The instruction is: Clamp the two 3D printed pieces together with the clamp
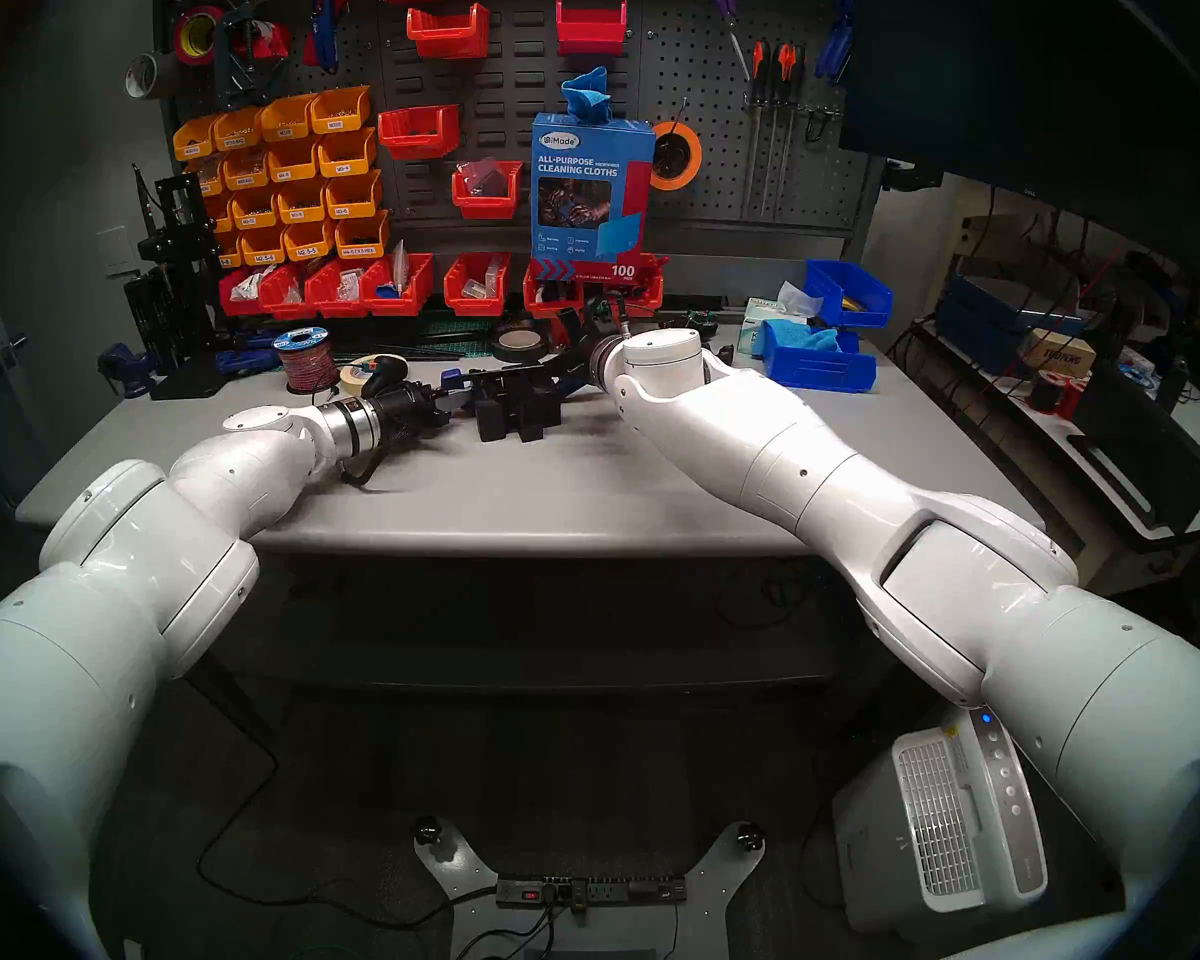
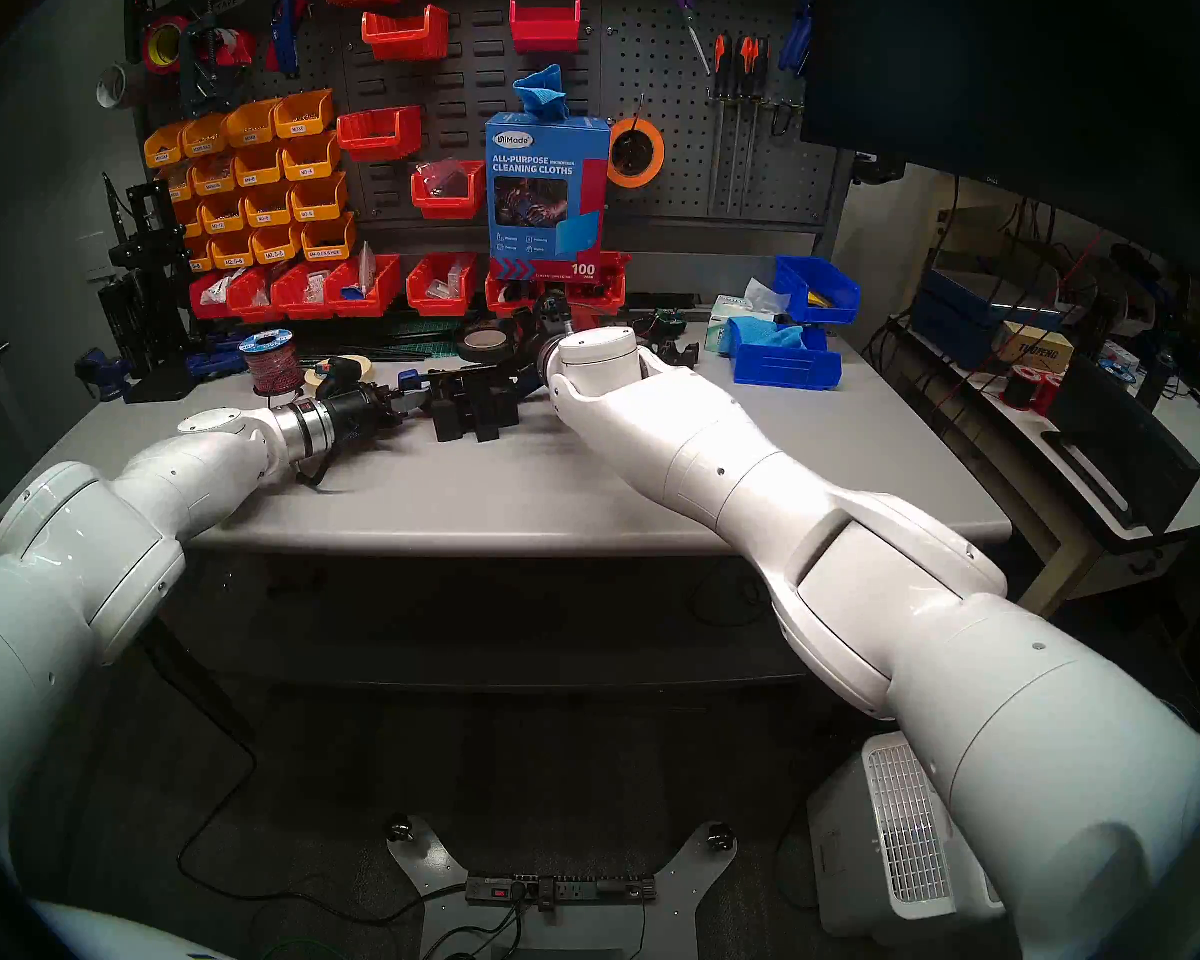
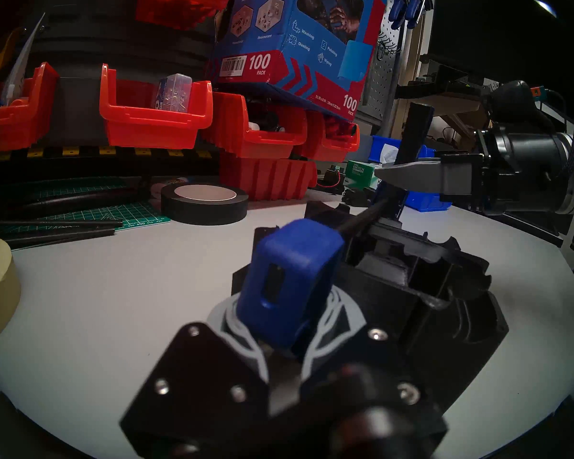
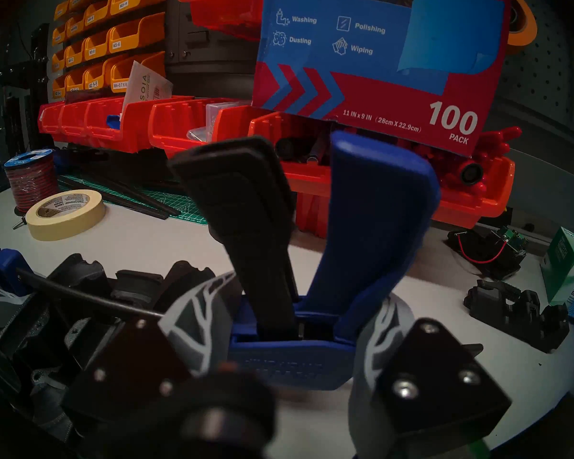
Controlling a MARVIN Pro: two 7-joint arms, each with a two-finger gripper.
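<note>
A grey, matte table (image 1: 528, 494) with a rounded front edge carries everything. Behind it a perforated pegboard (image 1: 708, 106) holds glossy red bins (image 1: 476, 283) and smaller orange bins (image 1: 292, 169); a blue cardboard box (image 1: 587, 190) of cleaning cloths stands on the bins. Two smooth white arms reach in from either side.

The two pieces (image 1: 514, 411), matte black printed blocks with upright walls and slots, sit together near the table's middle. In the left wrist view their layered walls and notched top edges show beneath the clamp's bar.

The clamp (image 4: 279, 349) lies across the top of the pieces. Its thin black bar runs from a rounded blue plastic end jaw (image 3: 292, 282) on the left to a blue body on the right, from which a ribbed black trigger (image 4: 242, 216) and a smooth blue handle (image 4: 378, 223) rise side by side.

The left gripper (image 3: 279, 335) is clenched on the end jaw, its grey patterned fingers (image 3: 332, 316) pressed to the blue plastic. The right gripper (image 4: 279, 342) is clenched on the clamp's blue body at the foot of the trigger and handle, one finger (image 4: 196, 329) on each side.

A flat black tape roll (image 3: 204, 203) and a cream masking tape roll (image 4: 65, 213) lie behind, near a green gridded cutting mat (image 3: 140, 213). A red wire spool (image 1: 306, 363) stands at the left. Two blue bins (image 1: 819, 363) sit at the right, one on the other.
</note>
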